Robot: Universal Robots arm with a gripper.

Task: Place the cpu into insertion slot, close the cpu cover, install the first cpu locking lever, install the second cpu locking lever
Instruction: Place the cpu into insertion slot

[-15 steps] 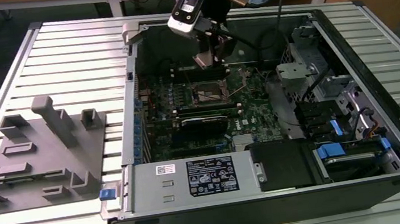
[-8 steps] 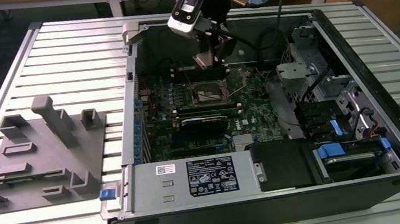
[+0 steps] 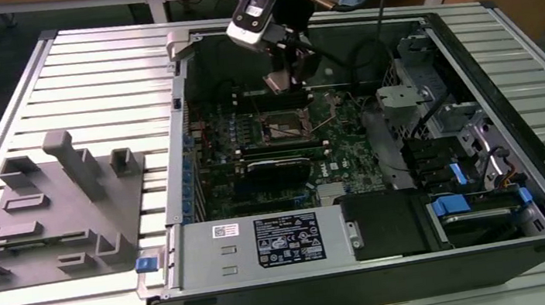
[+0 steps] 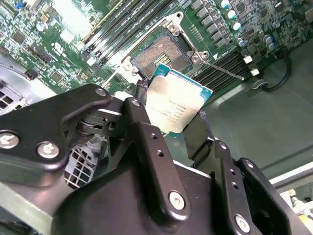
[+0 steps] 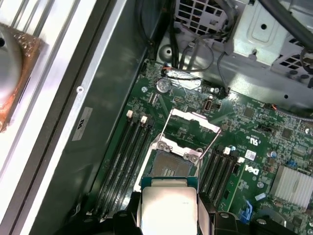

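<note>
Gripper point(image 4: 171, 106) clamps cpu point(image 4: 182, 99) by two opposite edges, metal top facing away from slot point(image 4: 164, 54). Cpu hangs well above slot, not touching. Cover point(image 5: 194, 119) stands open behind slot; memory slots point(image 5: 128, 152) flank slot both sides.

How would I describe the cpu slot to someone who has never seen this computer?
Look into the open case, at the green board lying in it. Near the board's middle, between two banks of long black memory slots, sits the cpu slot. It alone is square, with a dark centre and a silvery rim.
</note>
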